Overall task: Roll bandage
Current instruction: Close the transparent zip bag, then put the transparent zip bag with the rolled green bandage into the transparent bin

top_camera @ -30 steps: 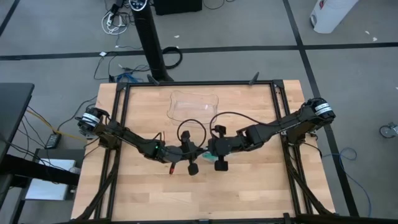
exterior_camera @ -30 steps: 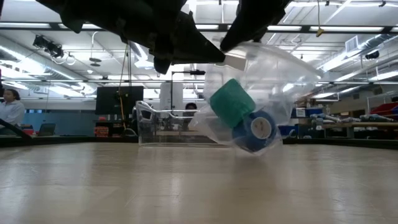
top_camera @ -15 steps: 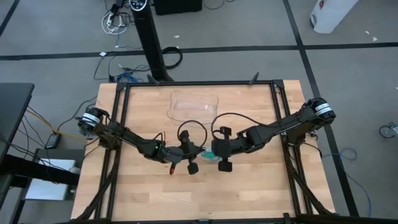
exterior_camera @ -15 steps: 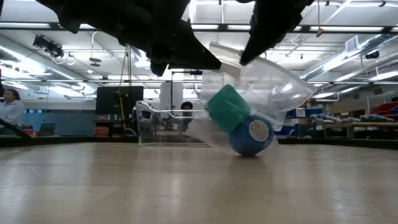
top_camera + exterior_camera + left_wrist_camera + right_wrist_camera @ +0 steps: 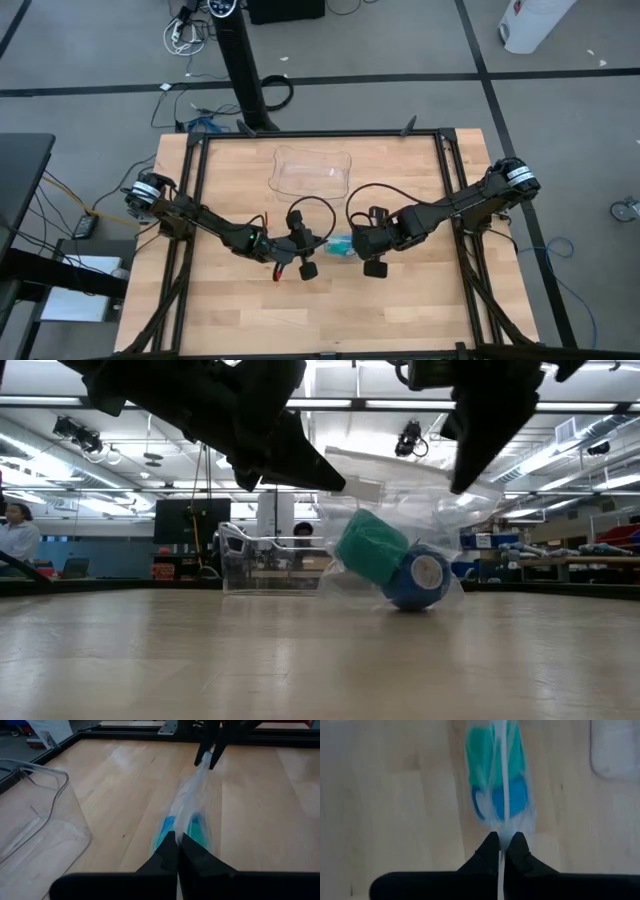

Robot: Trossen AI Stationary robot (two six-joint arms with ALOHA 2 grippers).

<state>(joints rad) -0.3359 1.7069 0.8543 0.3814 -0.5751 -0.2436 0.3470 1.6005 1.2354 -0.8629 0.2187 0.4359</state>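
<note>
A clear plastic bag [image 5: 420, 500] holds the teal-green bandage roll [image 5: 372, 547] and a smaller bright-blue roll [image 5: 418, 578]. It is stretched between my two grippers at the table's middle [image 5: 338, 246]. The blue roll rests on the tabletop through the bag's bottom, and the bandage leans on it. My left gripper [image 5: 178, 846] is shut on the bag's left edge. My right gripper [image 5: 502, 849] is shut on its right edge. The right wrist view shows the bandage [image 5: 487, 755] and the blue roll [image 5: 507, 797] through the film. My left gripper pinches the bag's upper edge [image 5: 181, 827] on its left side between its two fingers, coming from the table's left and slanting down. The film runs taut from it to the other gripper [image 5: 210, 752]. The bag hangs below, its bottom on the table. My right gripper pinches the bag's upper edge [image 5: 503, 832] on its right side between its two fingers, coming from the table's right and slanting down. The film is drawn taut toward the left gripper. The bag's bottom, with both rolls, lies on the table.
A clear plastic tray [image 5: 312, 170] stands at the far middle of the table, also in the left wrist view [image 5: 35, 815] and behind the bag in the low view [image 5: 260, 565]. Black frame rails [image 5: 190, 200] border the table. People sit in the room beyond.
My right gripper has moved toward the table's right edge with the bag's edge while my left gripper has stayed put. The bag has been drawn out wider and tauter between them. The rolls inside have shifted right and settled lower onto the table.
</note>
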